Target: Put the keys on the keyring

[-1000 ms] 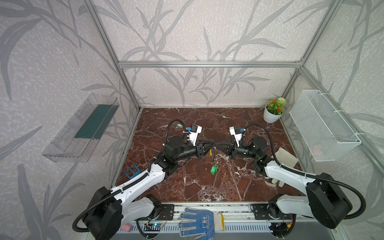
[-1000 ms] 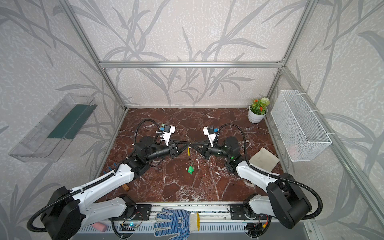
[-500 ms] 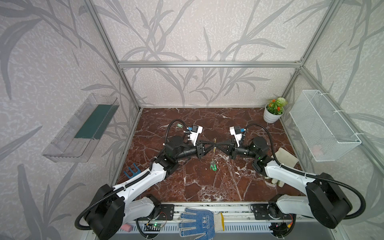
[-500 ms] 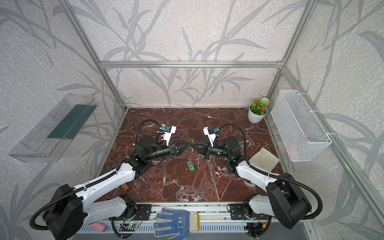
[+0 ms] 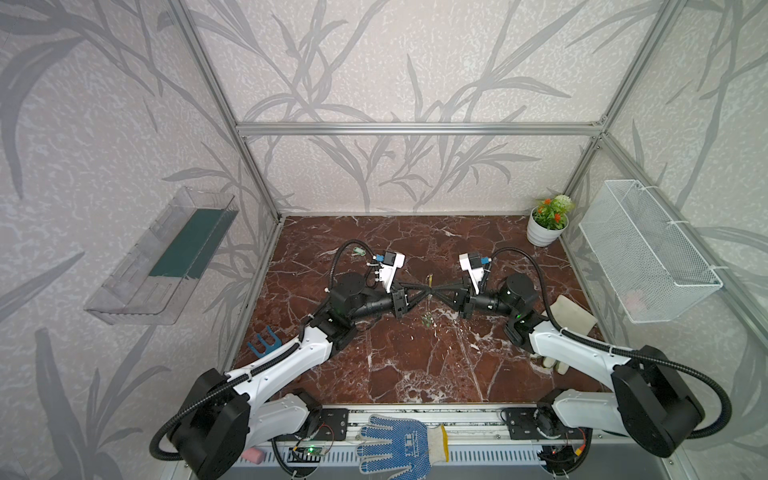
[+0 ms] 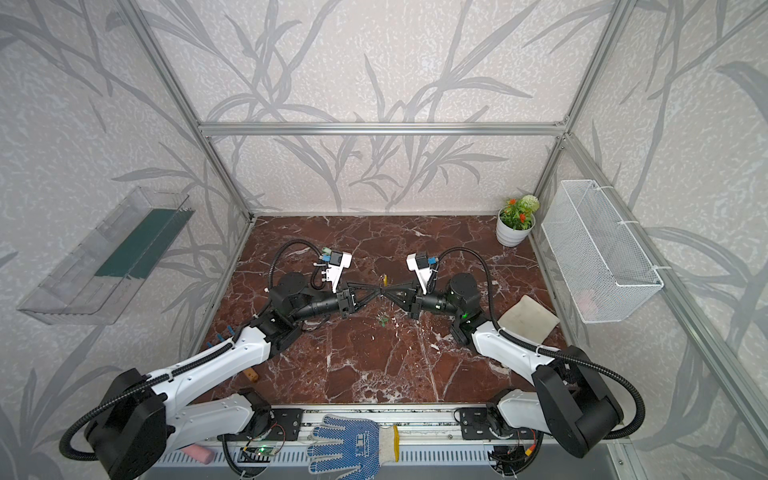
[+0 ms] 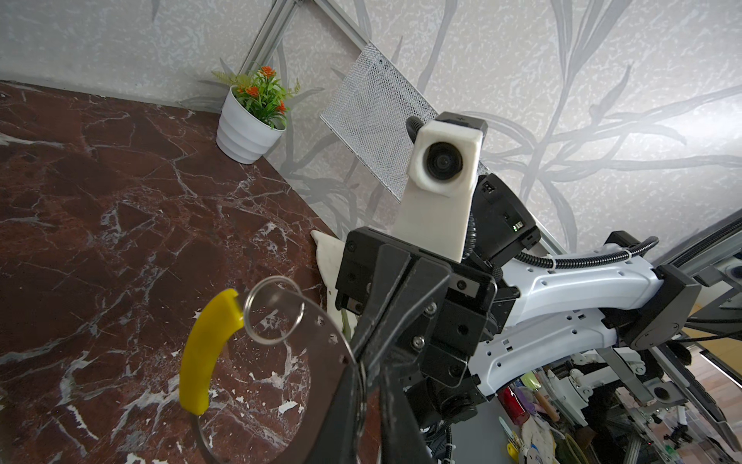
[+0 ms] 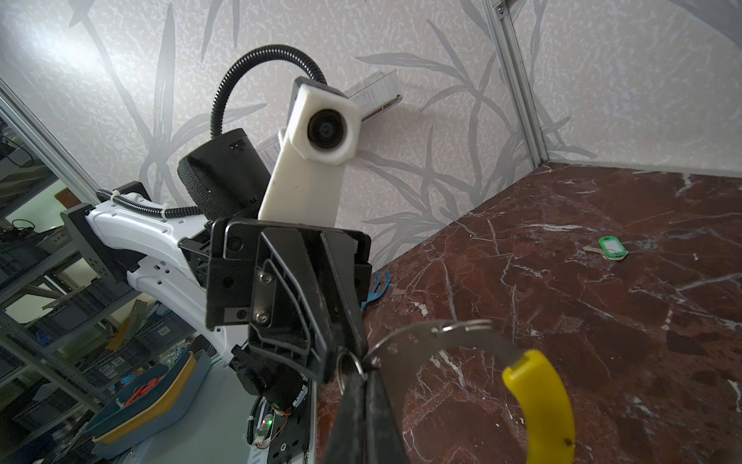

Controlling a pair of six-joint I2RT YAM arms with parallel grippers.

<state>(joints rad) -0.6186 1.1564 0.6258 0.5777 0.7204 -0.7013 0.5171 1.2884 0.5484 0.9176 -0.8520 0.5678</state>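
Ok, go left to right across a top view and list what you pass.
clear wall shelf → blue tool → green key → left gripper → right gripper → cream cloth → wire basket

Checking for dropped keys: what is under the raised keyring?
A green key shows below the keyring in both top views; it hangs above the table.

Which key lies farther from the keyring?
The back-left key, flat on the table; the other key is right by the keyring.

Soft even light, warped edges, foreground seemingly blurred
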